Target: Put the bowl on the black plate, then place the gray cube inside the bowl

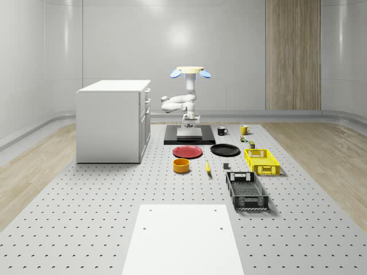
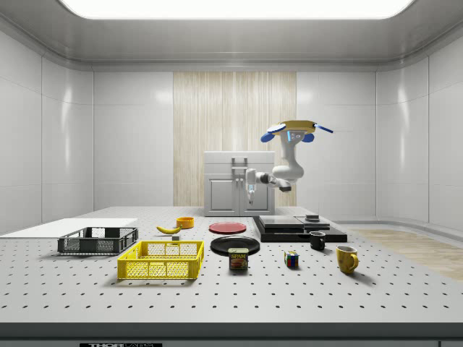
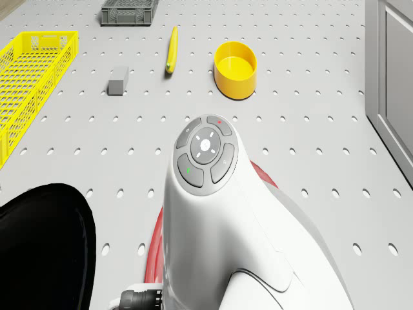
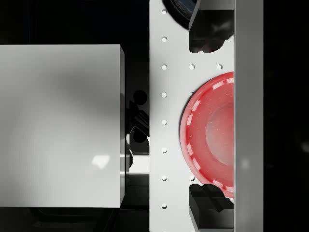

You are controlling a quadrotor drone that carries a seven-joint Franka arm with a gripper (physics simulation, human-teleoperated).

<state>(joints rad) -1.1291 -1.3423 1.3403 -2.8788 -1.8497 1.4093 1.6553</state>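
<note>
Whole-scene view, near to far from the red plate (image 1: pixel 187 151): the yellow bowl (image 1: pixel 181 165) sits in front of it, untouched, the gray cube (image 1: pixel 226 167) off to the side, the black plate (image 1: pixel 225 150) just beside. Drone (image 1: pixel 191 71) hovers above the black pad (image 1: pixel 189 137) behind, its gripper (image 1: pixel 190 118) hanging near the red plate; whether the jaws are apart I cannot tell. Perforated bench (image 1: pixel 86 195), white cabinet (image 1: pixel 112 120), pale walls.

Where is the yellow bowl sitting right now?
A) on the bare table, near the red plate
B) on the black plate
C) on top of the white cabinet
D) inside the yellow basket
A: the yellow bowl rests on the perforated table just in front of the red plate, apart from the black plate.
</note>
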